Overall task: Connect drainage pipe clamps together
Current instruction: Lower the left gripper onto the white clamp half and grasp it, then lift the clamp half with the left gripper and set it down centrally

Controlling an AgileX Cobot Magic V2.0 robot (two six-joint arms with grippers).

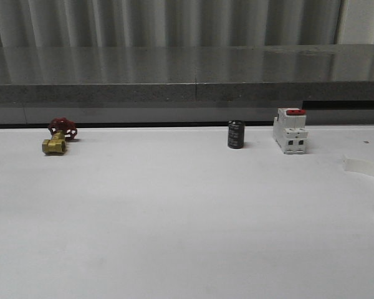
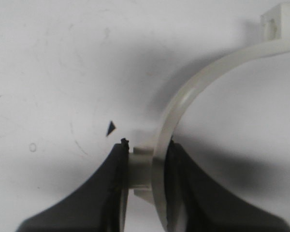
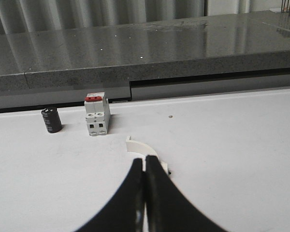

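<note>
- One drainage pipe clamp half (image 2: pixel 193 92) sits between my left fingers (image 2: pixel 111 193): they are closed on its band and the small outer tab, a pad pressing from each side, with little gap left over.
- From that grip the white arc curves away over the white table (image 2: pixel 48 72), ending in a flat flange with a square hole; its shadow lies on the surface beneath.
- The other clamp half (image 3: pixel 142 147) lies on the table just past my right gripper (image 3: pixel 144 166), its arc showing above the fingertips.
- My right fingers (image 3: pixel 159 193) are pressed together with only a hairline seam between them; whether they pinch the clamp's near end I cannot tell, since the tips cover it.
- In the front view a white curved piece (image 1: pixel 368 168) lies at the table's right edge.
- Farther back stand a white block with a red top (image 1: pixel 290 131) and, to its left, a black cylinder (image 1: pixel 235 134).
- Well apart on the left lies a brass valve with a red handwheel (image 1: pixel 58 137).
</note>
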